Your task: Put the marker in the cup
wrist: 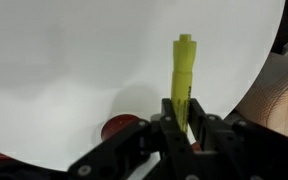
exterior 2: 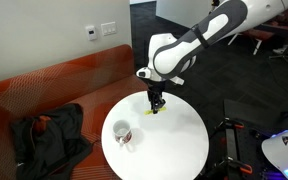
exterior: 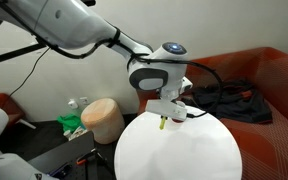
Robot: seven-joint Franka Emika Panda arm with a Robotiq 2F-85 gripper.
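Observation:
My gripper [wrist: 184,122] is shut on the yellow-green marker [wrist: 182,72], which sticks out past the fingertips. In both exterior views the gripper [exterior: 165,118] [exterior 2: 157,102] hangs over the far part of the round white table [exterior: 184,155] [exterior 2: 174,140], and the marker [exterior: 163,125] [exterior 2: 155,109] is roughly level, well above the tabletop. The white cup stands upright on the table near its edge, apart from the gripper. In the wrist view the cup [wrist: 119,127] shows partly, beside the fingers.
A large tan round-topped pouf [exterior: 102,118] [wrist: 284,95] stands beside the table. A red couch [exterior 2: 54,85] with black clothing [exterior 2: 49,135] [exterior: 229,98] on it lies behind the table. Cables and green items [exterior: 71,124] lie on the floor.

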